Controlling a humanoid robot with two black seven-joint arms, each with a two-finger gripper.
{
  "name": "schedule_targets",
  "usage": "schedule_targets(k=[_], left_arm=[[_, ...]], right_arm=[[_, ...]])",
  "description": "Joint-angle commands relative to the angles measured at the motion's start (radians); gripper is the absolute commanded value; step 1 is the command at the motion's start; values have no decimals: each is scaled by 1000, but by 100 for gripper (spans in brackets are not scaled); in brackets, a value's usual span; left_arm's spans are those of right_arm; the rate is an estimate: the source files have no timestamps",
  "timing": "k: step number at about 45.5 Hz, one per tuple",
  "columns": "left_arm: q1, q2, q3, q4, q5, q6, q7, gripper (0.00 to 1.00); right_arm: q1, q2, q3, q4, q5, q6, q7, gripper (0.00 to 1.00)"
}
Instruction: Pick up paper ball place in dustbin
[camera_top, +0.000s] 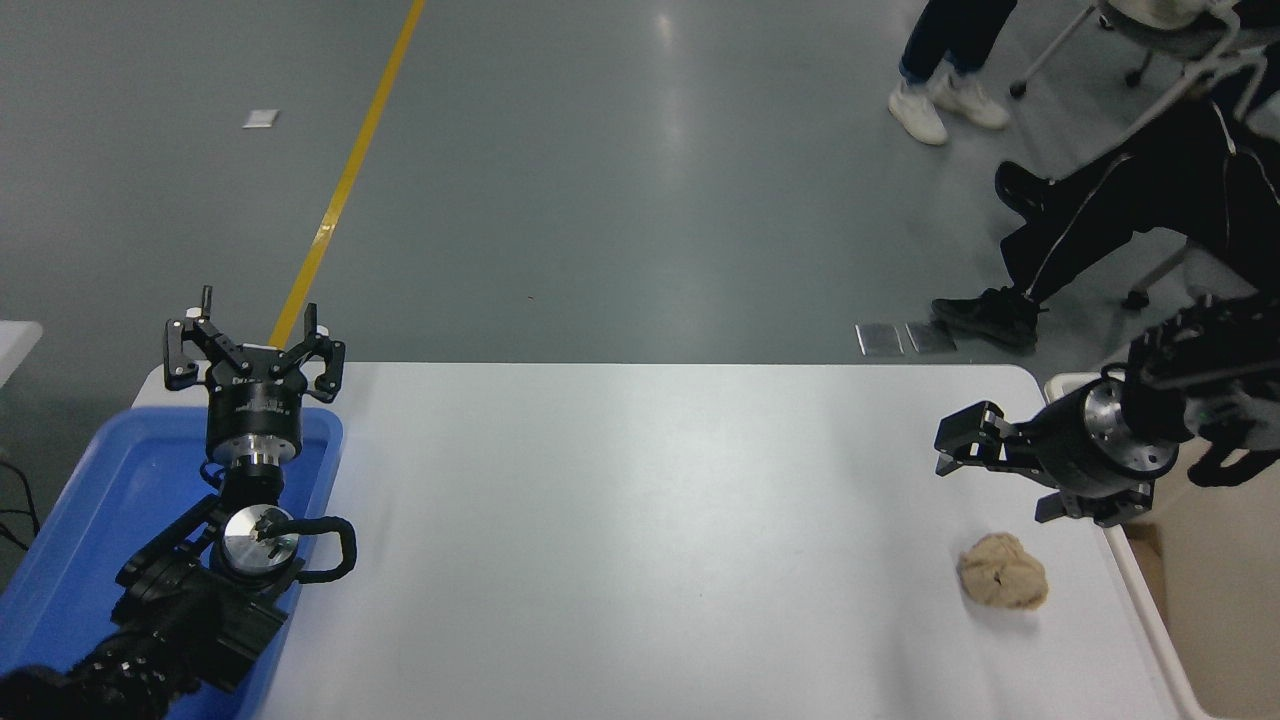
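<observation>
Approach | my right gripper (990, 470), jaws spread and empty, hangs just beyond the paper ball (1003, 584) | ball lies nearer, beside the dustbin (1140, 590) | left gripper (255, 345) parked far-left, open.

- The left arm is lying parked at the lower left, its wrist pointing away from the camera.
- The left gripper (254, 340) is holding its fingers spread apart.
- The right arm is reaching in from the right edge, wrist turned down.
- The right gripper (995, 470) is pointing down, fingers parted and empty.
</observation>
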Motion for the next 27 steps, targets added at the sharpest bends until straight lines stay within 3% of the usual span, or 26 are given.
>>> schedule_targets(k=[1, 13, 27], left_arm=[[0, 0, 0, 0, 0, 0, 0, 99], [0, 0, 0, 0, 0, 0, 0, 99], [0, 0, 0, 0, 0, 0, 0, 99]], right_arm=[[-286, 33, 43, -161, 4, -141, -2, 100], [-389, 48, 85, -268, 12, -172, -9, 100], [-464, 86, 120, -395, 102, -230, -10, 98]])
